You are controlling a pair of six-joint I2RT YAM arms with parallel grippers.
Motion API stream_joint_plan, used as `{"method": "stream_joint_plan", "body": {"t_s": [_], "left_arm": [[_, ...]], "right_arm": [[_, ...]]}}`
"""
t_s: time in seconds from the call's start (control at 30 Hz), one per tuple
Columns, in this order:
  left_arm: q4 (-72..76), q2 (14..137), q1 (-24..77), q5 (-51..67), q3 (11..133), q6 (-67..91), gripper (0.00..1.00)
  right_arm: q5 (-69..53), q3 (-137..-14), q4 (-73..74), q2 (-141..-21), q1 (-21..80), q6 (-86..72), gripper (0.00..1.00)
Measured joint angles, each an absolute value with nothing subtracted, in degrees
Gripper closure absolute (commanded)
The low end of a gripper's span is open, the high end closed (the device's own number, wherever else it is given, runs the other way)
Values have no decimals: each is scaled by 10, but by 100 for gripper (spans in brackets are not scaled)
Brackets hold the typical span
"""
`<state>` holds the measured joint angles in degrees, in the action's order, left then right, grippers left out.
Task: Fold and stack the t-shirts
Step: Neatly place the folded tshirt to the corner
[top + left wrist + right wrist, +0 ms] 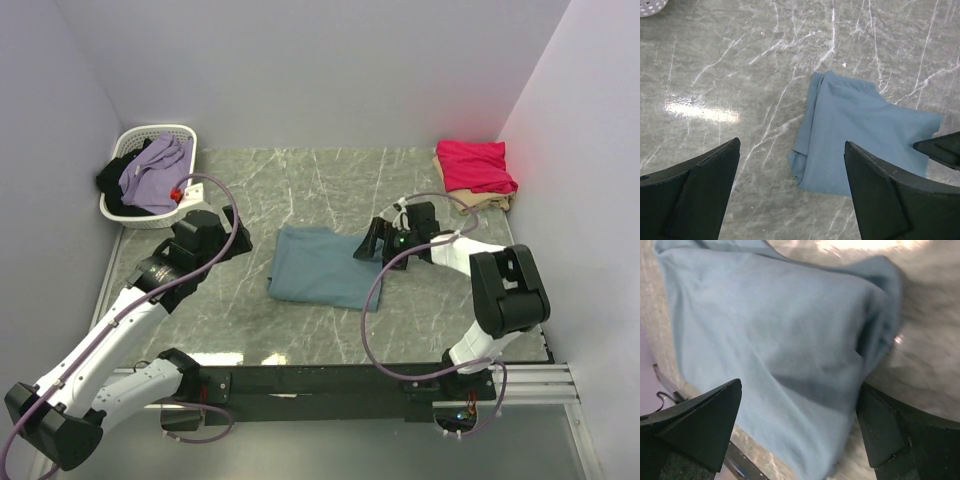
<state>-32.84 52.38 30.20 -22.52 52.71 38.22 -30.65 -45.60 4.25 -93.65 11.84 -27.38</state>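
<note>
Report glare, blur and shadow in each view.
Top external: sharp, evenly lit, with bright glare patches on the table near its front edge. Left wrist: sharp, with a bright glare patch on the marble left of the teal t-shirt. Right wrist: soft and smeared, blown-out glare along the top, cloth shadowed at its fold.

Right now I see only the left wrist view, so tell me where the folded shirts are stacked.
Observer: The crimson-pink t-shirt lies folded on a beige t-shirt in the far right corner.
Operator: Report the right arm.
Observer: The right arm reaches over the teal-blue t-shirt's right edge, jaws open and empty.
Operator: Check the basket.
Observer: The white basket at far left holds a lilac garment and a black garment.
</note>
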Motion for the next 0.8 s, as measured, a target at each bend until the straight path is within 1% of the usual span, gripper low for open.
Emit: {"method": "stream_joint_plan", "body": {"t_s": [0.1, 0.27, 0.37, 0.47, 0.5, 0.57, 0.6, 0.67, 0.73, 0.8], "left_arm": [[-328, 524, 302, -225, 525, 382, 9], [-328, 524, 302, -225, 519, 382, 9], [-328, 524, 302, -225, 517, 382, 9], [-327, 523, 302, -225, 514, 383, 9], [-326, 523, 302, -225, 511, 383, 9], [-326, 522, 302, -225, 505, 383, 9], [-326, 522, 302, -225, 503, 383, 9], [-326, 522, 302, -225, 499, 383, 9], [-326, 522, 302, -225, 498, 382, 9], [-326, 522, 302, -225, 498, 382, 9]], "right_arm": [[-325, -472, 32, -959, 130, -278, 1], [-344, -493, 2, -992, 172, -292, 5], [-348, -490, -21, -1000, 214, -302, 21], [-353, -474, -49, -1005, 254, -323, 45], [-352, -468, -53, -1008, 267, -332, 56], [-355, -462, -60, -1019, 285, -349, 68], [-357, -461, -63, -1027, 292, -360, 79], [-354, -461, -68, -1037, 299, -378, 84], [-358, -461, -72, -1043, 301, -393, 99], [-356, -462, -74, -1045, 302, -403, 100]]}}
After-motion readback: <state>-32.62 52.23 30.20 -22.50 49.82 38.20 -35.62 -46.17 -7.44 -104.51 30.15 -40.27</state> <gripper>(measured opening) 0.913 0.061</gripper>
